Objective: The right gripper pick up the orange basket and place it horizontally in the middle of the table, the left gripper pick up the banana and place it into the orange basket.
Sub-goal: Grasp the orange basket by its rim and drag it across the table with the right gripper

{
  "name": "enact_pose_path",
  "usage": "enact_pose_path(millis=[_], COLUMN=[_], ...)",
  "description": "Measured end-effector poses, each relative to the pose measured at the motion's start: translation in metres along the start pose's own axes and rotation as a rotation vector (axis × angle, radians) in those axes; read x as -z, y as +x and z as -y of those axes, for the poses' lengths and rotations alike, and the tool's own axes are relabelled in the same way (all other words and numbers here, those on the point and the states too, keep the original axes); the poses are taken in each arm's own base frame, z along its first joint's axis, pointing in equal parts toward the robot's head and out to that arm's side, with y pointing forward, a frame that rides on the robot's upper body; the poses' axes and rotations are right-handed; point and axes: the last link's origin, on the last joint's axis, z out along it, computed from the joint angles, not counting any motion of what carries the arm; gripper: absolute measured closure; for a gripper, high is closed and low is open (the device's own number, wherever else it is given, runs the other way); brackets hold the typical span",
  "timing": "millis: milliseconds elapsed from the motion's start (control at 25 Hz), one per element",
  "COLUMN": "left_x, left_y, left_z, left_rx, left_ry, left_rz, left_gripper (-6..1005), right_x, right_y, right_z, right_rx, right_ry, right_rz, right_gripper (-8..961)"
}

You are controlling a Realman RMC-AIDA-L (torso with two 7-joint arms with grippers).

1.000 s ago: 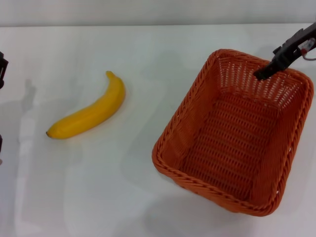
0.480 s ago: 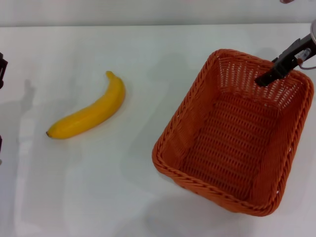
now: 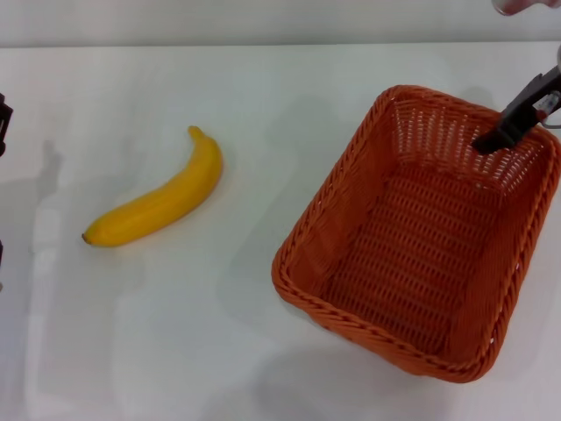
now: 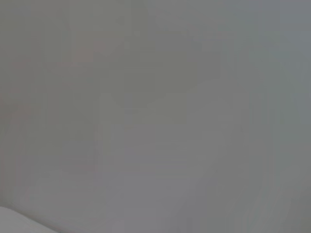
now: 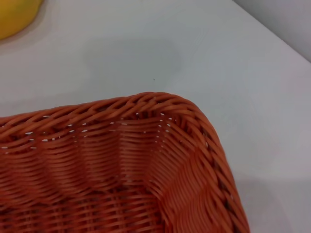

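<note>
Head view: my right gripper (image 3: 517, 118) reaches in over the far right corner of the orange basket (image 3: 412, 237), its dark finger dipping just inside the braided rim. I cannot tell from here whether my fingers are spread or closed on the wicker. The basket sits on the right part of the table (image 3: 263, 105), directly under and in front of my tool, with its long axis running on a slant from that far corner down toward me. My judgement is that the coming move turns on this: the rim lies right at my fingertip, and the basket must swing until it lies horizontal and shift left to mid-table. The banana (image 3: 162, 202) lies well apart to the left, nearer my left gripper (image 3: 3, 114), which waits at the table's left edge, its fingers not shown. My right wrist view shows a rounded basket corner (image 5: 165, 111) close beneath.
</note>
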Motion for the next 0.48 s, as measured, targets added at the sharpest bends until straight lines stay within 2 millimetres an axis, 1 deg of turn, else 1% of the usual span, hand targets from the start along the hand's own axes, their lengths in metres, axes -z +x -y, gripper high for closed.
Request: enact_pose_path(millis=[80, 280, 480], left_x=[0.0, 0.0, 0.0], left_y=[0.0, 0.0, 0.0], left_z=[0.0, 0.0, 0.0], left_rx=[0.0, 0.0, 0.0], left_ry=[-0.001, -0.001, 0.0], left_rz=[0.0, 0.0, 0.0], left_gripper=[110, 110, 110], right_x=[0.002, 0.007, 0.013], right_y=[0.001, 0.002, 0.008], right_z=[0.001, 0.002, 0.007], right_rx=[-0.009, -0.086, -0.168], right_ry=[-0.005, -0.022, -0.051], right_rz=[-0.005, -0.028, -0.037], right_gripper=[604, 659, 675])
